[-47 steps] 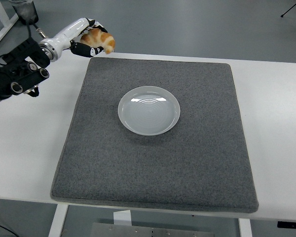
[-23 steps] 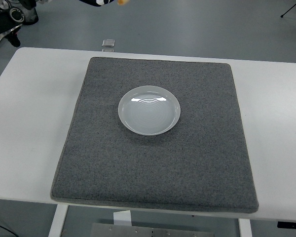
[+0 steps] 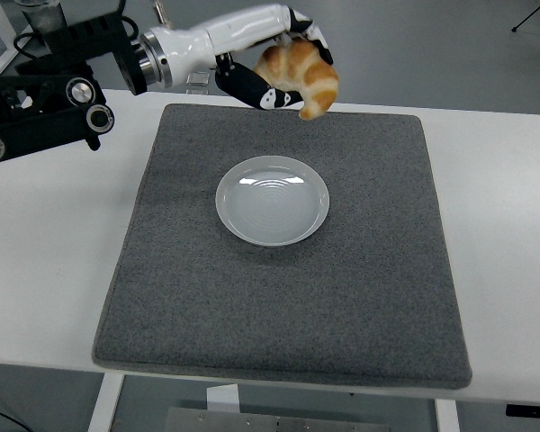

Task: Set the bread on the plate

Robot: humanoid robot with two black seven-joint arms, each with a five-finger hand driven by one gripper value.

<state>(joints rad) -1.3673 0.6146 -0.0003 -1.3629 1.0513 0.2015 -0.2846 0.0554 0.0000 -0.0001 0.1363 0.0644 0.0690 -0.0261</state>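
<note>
Nearest the camera, the white table (image 3: 45, 270) was observed to carry a grey felt mat (image 3: 279, 297) across most of its width. At the centre of the mat stood a pale round plate (image 3: 272, 200), shallow and ringed. It was found to hold nothing; its surface was bare apart from reflected light.

Beyond the plate, above the far edge of the mat, the bread (image 3: 300, 76), a golden croissant, was noted in the air, clamped in the left hand (image 3: 274, 63). The fingers (image 3: 256, 90) were curled beneath and around it, with the croissant's lower tip projecting past them. The bread was clear of the plate, held above and behind its far rim, with nothing touching the mat. The left arm was seen entering from the upper left. The right arm was not in view.

The step in hand was judged to be the carry: the grasp appeared complete and placement not yet done. The next move was judged to call for bringing the hand nearer and downward until the bread sat over the plate's centre, and only then parting the fingers.
</note>
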